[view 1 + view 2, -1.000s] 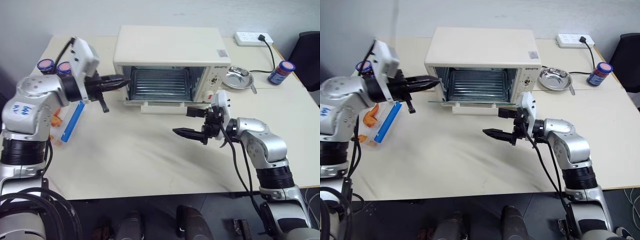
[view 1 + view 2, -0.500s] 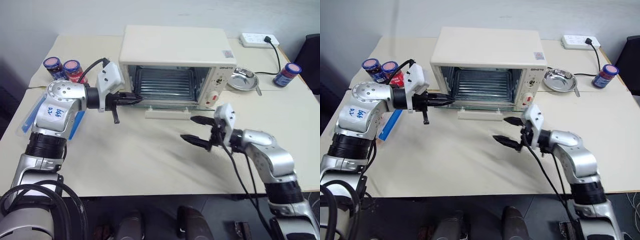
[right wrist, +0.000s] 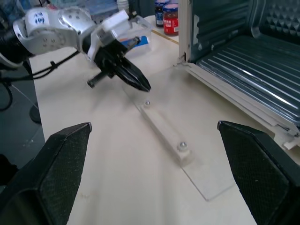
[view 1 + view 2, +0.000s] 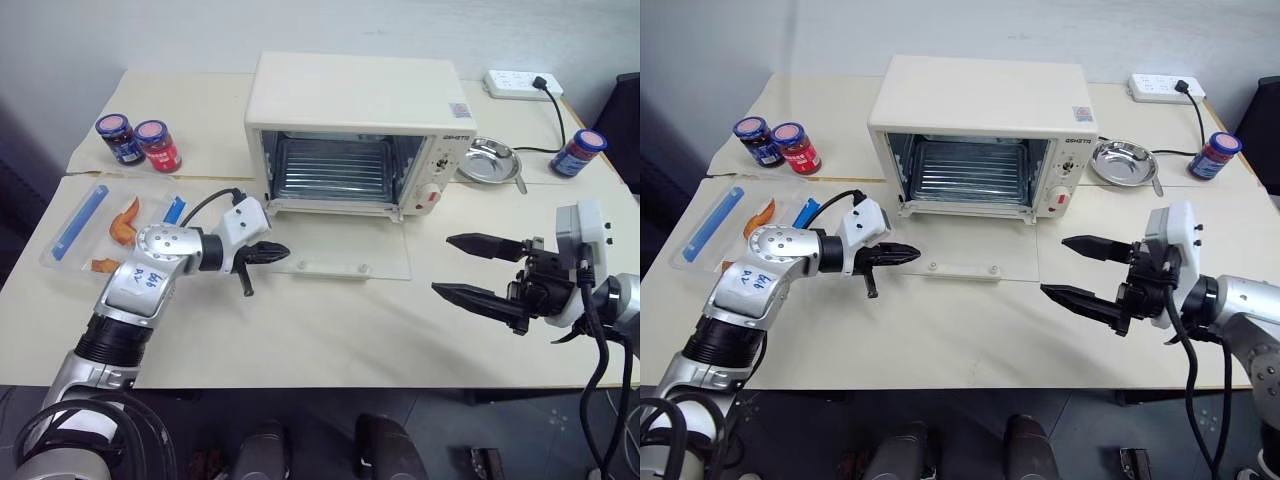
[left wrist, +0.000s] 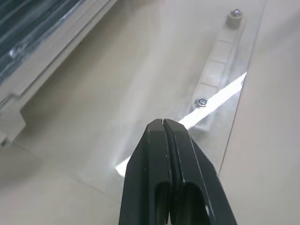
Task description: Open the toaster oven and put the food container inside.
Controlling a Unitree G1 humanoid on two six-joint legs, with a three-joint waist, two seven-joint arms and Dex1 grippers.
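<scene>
Standing at the upper centre of the left eye view, the oven (image 4: 358, 130) is open; its glass door (image 4: 340, 245) lies flat on the table (image 4: 330, 330), hinged at the oven's base and reaching toward the middle of the frame; the door's pale handle strip (image 4: 330, 266) runs along its near edge; a wire rack (image 4: 335, 165) shows inside the cavity; knobs and a red button sit on the panel at the oven's right end.

The left gripper (image 4: 272, 251), at centre left, has its two black fingers pressed together and holds nothing; its tip sits at the door's left near corner, just above the glass, and whether it touches cannot be told; the left wrist view shows the shut fingers (image 5: 164, 173) over the glass, with the handle strip beyond them.

The right gripper (image 4: 468, 268), at middle right, is spread wide and empty, clear of the door, hanging over bare table.

The container (image 4: 105, 225) lies at the left edge of the frame, on the table, well apart from the oven; one blue clip bar (image 4: 80, 220) runs along its left side, and orange pieces lie inside.

Two jars (image 4: 140, 142) stand in the upper left, touching each other; a steel dish (image 4: 488, 163) rests just right of the oven; a third jar (image 4: 579, 152) stands further right; a power strip (image 4: 520, 84) lies at the upper right.
</scene>
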